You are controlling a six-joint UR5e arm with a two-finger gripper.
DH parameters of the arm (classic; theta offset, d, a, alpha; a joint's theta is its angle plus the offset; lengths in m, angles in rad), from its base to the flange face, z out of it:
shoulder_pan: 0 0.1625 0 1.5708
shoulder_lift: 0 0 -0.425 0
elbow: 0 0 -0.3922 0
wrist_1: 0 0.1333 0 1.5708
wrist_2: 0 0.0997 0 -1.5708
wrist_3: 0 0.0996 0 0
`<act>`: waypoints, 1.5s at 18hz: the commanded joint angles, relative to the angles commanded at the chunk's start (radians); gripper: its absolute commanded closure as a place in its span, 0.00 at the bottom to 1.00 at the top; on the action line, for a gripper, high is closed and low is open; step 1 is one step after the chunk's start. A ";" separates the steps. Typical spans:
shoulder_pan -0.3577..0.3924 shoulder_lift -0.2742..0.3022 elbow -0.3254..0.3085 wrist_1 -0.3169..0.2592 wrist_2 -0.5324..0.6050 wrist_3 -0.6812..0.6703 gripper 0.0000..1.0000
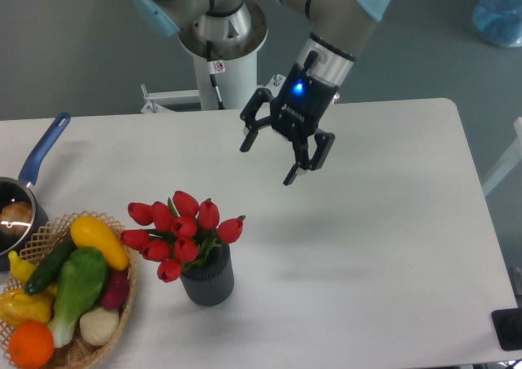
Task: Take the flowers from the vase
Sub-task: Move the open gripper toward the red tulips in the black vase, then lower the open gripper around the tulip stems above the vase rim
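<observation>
Gripper [267, 164] spread wide, empty, up over table [391, 222], well apart from flowers [181, 232]. Flowers upright in vase [208, 279], just beside wicker basket [114, 324]. Nothing grasped yet; approach, descent, pinch and lift-out all left.

Bright even overhead light, soft faint shadows, sharp focus, perhaps slight edge distortion

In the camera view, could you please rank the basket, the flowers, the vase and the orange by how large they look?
1. Basket, partly cut off by the frame edge.
2. Flowers.
3. Vase.
4. Orange.
The vase's mouth is hidden by the flowers, so it may be a little taller than shown.
</observation>
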 joint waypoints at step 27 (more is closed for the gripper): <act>-0.029 -0.111 0.012 0.069 -0.236 -0.120 0.00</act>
